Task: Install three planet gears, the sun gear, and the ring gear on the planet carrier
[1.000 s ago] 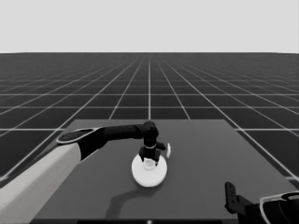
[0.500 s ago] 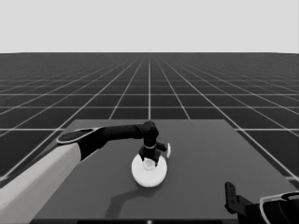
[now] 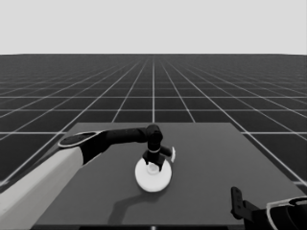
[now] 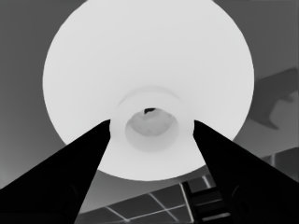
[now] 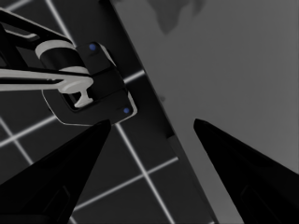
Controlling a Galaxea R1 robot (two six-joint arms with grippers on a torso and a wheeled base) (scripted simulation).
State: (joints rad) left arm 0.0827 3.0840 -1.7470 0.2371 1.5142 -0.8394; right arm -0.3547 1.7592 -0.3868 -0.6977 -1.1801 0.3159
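The ring gear (image 3: 152, 178), the larger round part, lies flat near the middle of the table. My left gripper (image 3: 152, 166) points straight down over its centre. In the left wrist view the ring gear (image 4: 149, 60) takes up much of the picture. The left gripper (image 4: 152, 122) is open, with one finger on each side of the raised rim (image 4: 122, 135) around the central hole. The planet carrier, the planet gears and the sun gear are hidden. My right gripper (image 3: 237, 200) is parked open at the table's near right corner.
A thin white piece (image 3: 173, 154) lies just behind and to the right of the ring gear, close to the left gripper. The right wrist view shows the table's edge, the floor grid and dark machinery (image 5: 93, 88) with blue lights.
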